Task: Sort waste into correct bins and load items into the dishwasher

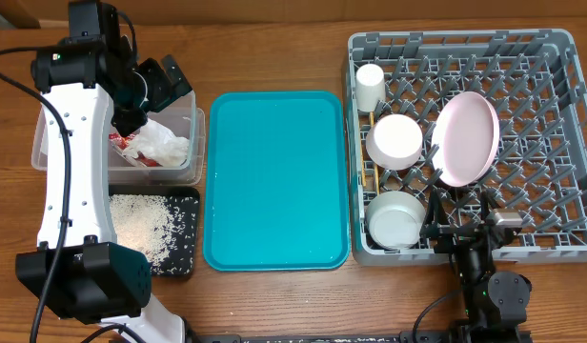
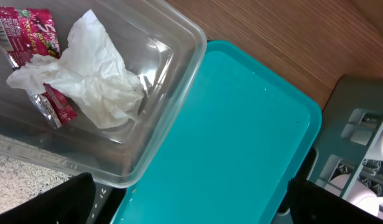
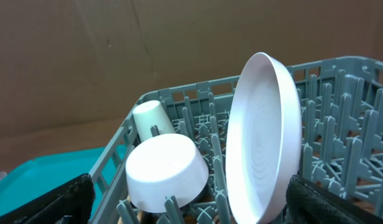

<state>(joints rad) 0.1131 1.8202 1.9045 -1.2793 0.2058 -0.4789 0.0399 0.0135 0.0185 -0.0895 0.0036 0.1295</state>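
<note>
Left tool (image 1: pixel 152 95) hangs released over the clear tub (image 1: pixel 193 143) holding tissue (image 1: pixel 165 145) and red wrapper (image 1: pixel 122 145). Rice grains (image 1: pixel 146 224) lie in the black tray (image 1: pixel 184 267). Cup (image 1: pixel 371 84), bowls (image 1: pixel 395 139) and plate (image 1: pixel 465 138) stand in the rack (image 1: pixel 551 143) beside the released right tool (image 1: pixel 460 224). Sorting looks done, and the next move is likely a clean retreat.

The overhead view looks straight down from high up, taking in the whole tabletop (image 1: pixel 274 48). The left wrist view sits close above the clear tub (image 2: pixel 166 81), facing the teal tray (image 2: pixel 241 137) at its 3 o'clock. The right wrist view sits low at the 6 o'clock edge of the grey rack (image 3: pixel 341 93), facing 12 o'clock, close to the plate (image 3: pixel 266 143). All of these also appear in the overhead view.
</note>
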